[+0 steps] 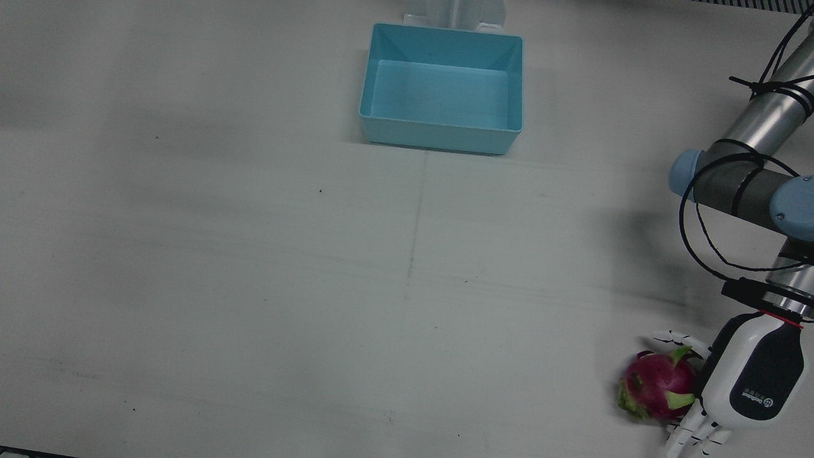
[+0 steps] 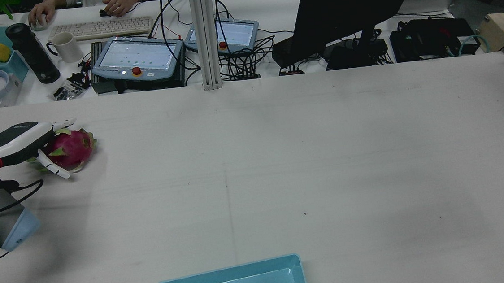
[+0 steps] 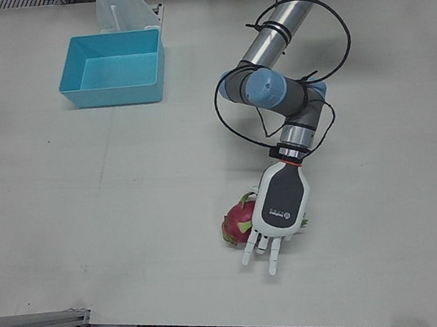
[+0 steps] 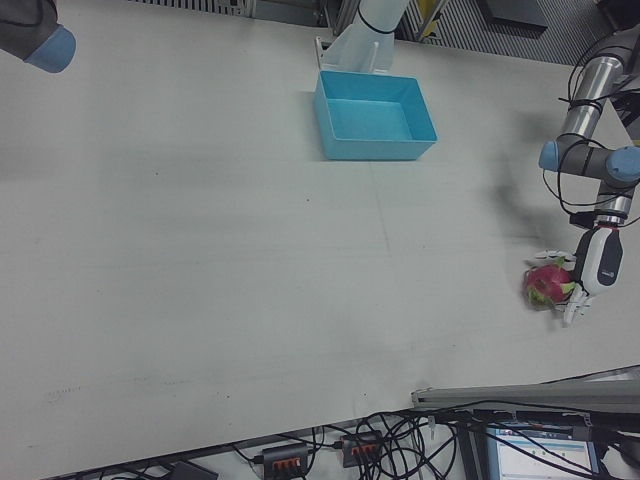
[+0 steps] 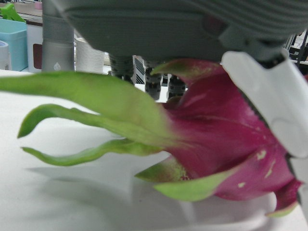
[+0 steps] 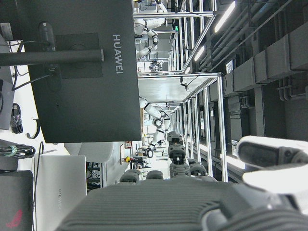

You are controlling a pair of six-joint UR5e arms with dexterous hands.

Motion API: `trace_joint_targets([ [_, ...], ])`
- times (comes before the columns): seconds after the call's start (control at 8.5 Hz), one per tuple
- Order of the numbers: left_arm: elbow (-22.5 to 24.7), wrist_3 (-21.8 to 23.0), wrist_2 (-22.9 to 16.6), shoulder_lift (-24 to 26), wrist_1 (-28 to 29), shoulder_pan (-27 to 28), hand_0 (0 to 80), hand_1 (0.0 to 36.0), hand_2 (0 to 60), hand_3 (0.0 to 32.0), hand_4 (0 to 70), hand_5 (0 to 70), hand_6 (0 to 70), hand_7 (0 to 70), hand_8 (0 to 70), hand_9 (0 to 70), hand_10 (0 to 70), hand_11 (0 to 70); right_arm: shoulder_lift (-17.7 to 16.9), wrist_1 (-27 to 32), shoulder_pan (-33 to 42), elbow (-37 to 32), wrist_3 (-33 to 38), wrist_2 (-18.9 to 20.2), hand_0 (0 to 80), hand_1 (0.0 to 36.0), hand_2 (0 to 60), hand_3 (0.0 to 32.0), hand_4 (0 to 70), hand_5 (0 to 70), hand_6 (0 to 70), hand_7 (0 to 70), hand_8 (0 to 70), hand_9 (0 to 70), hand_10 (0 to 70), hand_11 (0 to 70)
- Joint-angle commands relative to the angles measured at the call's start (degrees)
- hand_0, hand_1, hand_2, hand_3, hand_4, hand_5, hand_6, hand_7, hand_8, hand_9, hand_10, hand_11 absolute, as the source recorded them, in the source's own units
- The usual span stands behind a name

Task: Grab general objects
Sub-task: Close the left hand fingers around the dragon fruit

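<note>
A pink dragon fruit with green scales lies on the white table near the edge on my left arm's side. It also shows in the rear view, the left-front view and the right-front view. My left hand is low beside it with the palm against the fruit, the fingers straight on one side and the thumb on the other. The fruit fills the left hand view, close to the palm. My right hand shows only in its own view, raised and holding nothing.
An empty blue bin stands at the robot's side of the table, at its middle. Beyond the table's far edge are teach pendants, a keyboard, a mug and a monitor. My right arm's elbow hangs over the other end.
</note>
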State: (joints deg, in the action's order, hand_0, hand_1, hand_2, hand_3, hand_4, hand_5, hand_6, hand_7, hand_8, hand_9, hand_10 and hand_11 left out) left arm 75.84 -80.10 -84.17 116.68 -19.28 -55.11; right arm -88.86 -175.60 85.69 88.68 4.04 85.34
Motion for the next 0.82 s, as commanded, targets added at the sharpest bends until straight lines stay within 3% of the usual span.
trace_joint_targets([
  [0.0, -0.35, 0.03, 0.41, 0.04, 0.03, 0.0, 46.6, 6.1, 27.7, 0.0, 15.0, 70.0, 70.0, 57.5, 50.9, 55.0, 69.3, 70.0, 0.0, 0.0, 0.0, 0.0, 0.0, 0.0, 0.0, 0.0, 0.0, 0.0, 0.0, 0.0, 0.0, 0.0, 0.0, 0.0, 0.0, 0.0],
  [0.24, -0.35, 0.03, 1.81, 0.03, -0.23, 0.0, 41.4, 0.0, 25.8, 0.0, 22.7, 70.0, 70.0, 66.2, 63.4, 70.0, 70.0, 70.0, 0.0, 0.0, 0.0, 0.0, 0.0, 0.0, 0.0, 0.0, 0.0, 0.0, 0.0, 0.0, 0.0, 0.0, 0.0, 0.0, 0.0, 0.0],
  [0.35, -0.35, 0.03, 1.9, 0.03, -0.32, 0.0, 37.2, 0.0, 28.0, 0.0, 32.7, 70.0, 70.0, 70.0, 70.0, 70.0, 70.0, 70.0, 0.0, 0.0, 0.0, 0.0, 0.0, 0.0, 0.0, 0.0, 0.0, 0.0, 0.0, 0.0, 0.0, 0.0, 0.0, 0.0, 0.0, 0.0],
  [0.59, 0.26, 0.64, 1.82, -0.14, -0.41, -0.17, 8.9, 0.0, 36.6, 0.0, 46.4, 70.0, 70.0, 70.0, 70.0, 70.0, 70.0, 70.0, 0.0, 0.0, 0.0, 0.0, 0.0, 0.0, 0.0, 0.0, 0.0, 0.0, 0.0, 0.0, 0.0, 0.0, 0.0, 0.0, 0.0, 0.0],
  [0.71, 0.44, 3.0, 1.73, -0.49, 1.24, -0.26, 3.7, 0.0, 38.5, 0.0, 47.7, 70.0, 70.0, 70.0, 70.0, 70.0, 70.0, 70.0, 0.0, 0.0, 0.0, 0.0, 0.0, 0.0, 0.0, 0.0, 0.0, 0.0, 0.0, 0.0, 0.0, 0.0, 0.0, 0.0, 0.0, 0.0],
])
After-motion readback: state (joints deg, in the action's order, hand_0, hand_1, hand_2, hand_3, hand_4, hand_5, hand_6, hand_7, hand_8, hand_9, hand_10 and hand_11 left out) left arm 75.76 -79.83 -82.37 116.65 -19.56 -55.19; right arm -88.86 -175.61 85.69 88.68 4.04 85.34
